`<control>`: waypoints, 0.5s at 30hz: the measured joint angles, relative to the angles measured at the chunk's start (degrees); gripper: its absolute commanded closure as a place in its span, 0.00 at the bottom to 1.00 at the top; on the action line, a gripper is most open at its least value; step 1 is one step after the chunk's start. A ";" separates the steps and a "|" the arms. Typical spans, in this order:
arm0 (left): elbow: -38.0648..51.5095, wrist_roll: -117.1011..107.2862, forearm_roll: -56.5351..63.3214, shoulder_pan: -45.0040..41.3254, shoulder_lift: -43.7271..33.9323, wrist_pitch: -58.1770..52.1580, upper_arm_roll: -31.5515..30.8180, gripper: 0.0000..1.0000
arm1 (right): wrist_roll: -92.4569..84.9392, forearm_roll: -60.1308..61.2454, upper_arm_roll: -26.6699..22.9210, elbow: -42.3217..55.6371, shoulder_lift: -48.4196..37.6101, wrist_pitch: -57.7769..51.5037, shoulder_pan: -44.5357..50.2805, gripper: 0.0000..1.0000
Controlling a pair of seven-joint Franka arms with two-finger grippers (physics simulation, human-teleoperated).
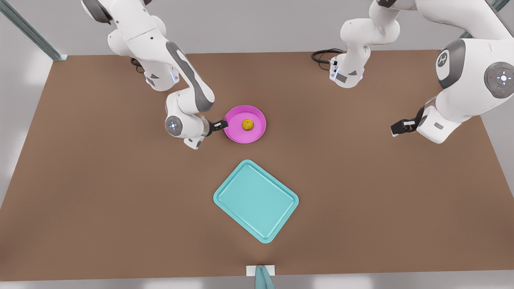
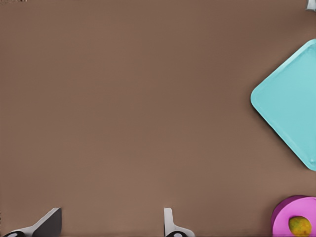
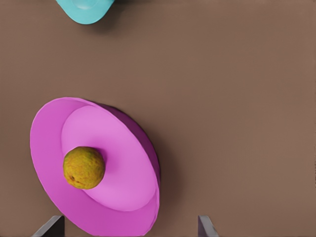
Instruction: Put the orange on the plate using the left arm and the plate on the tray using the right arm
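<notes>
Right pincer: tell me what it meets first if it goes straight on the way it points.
The plate's near rim, probably; the right pincer, open, points straight at it, with the orange beyond.

A small mottled yellow-orange orange (image 1: 247, 125) is sitting in the middle of a round magenta plate (image 1: 234, 133) just above the frame's center. Below it, lying apart (empty, turned diagonally), is a turquoise rectangular tray (image 1: 255, 200).
</notes>
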 measured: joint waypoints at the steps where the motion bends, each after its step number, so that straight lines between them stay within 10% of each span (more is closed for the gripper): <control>1: -0.07 0.68 0.03 0.02 0.04 -0.10 0.01 0.00 | 0.33 0.17 0.00 -0.10 0.28 1.34 -0.01 0.00; 15: -0.15 7.08 0.39 0.34 0.66 0.28 0.16 0.00 | -3.08 0.51 1.31 1.95 6.42 5.50 0.05 0.00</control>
